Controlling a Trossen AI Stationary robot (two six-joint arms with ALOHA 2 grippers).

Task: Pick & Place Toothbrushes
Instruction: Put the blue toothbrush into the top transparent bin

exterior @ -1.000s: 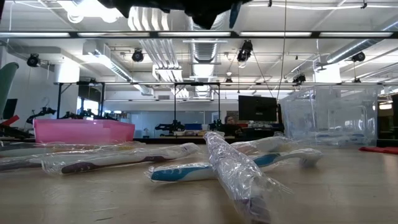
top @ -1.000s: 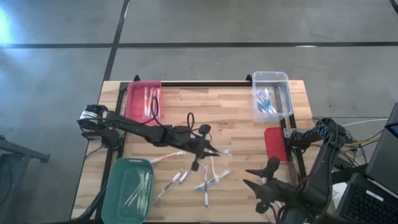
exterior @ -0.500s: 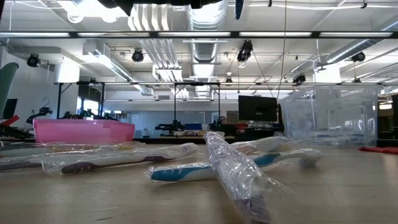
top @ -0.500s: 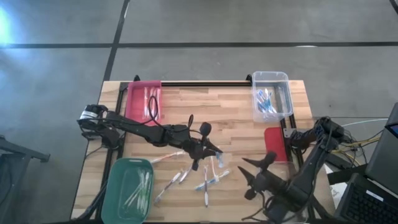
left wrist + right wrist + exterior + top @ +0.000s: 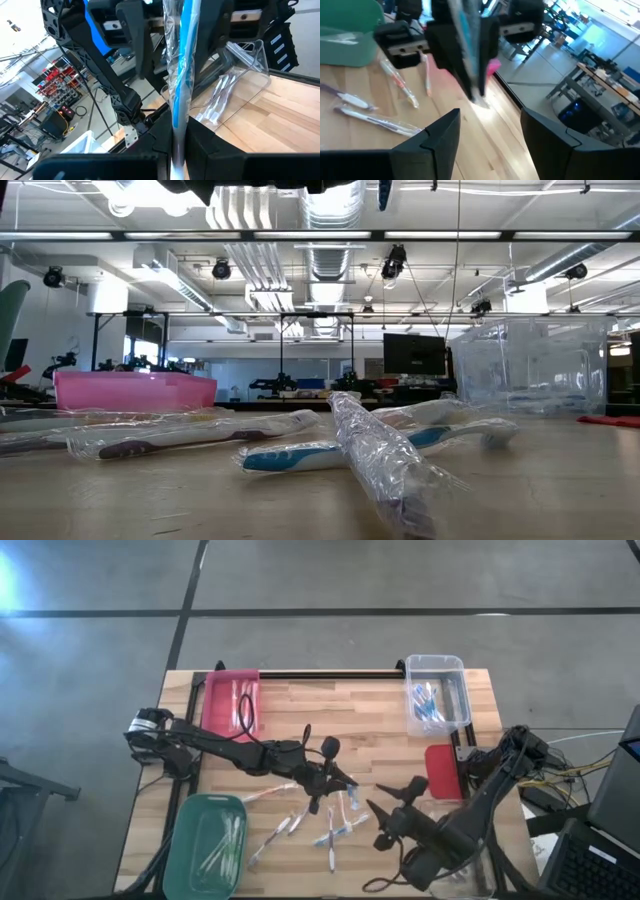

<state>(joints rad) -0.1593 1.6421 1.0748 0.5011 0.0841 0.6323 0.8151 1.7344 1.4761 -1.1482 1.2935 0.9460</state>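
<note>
Colours of bins, brushes and table surface.
Pink bin [image 5: 232, 700], green bin [image 5: 205, 845], clear bin [image 5: 437, 692]; red pad [image 5: 441, 771]; pale striped wooden table [image 5: 370, 730]; blue-and-white wrapped toothbrush [image 5: 181, 75]; dark arms.

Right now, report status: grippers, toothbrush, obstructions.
Left gripper shut on wrapped blue toothbrush, lifted mid-table. Right gripper open, empty, facing it close by. Loose toothbrushes scattered below; none blocking.

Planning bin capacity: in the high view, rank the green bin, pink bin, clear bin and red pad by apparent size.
1. green bin, largest.
2. pink bin and clear bin: too alike to rank.
3. red pad, smallest.
</note>
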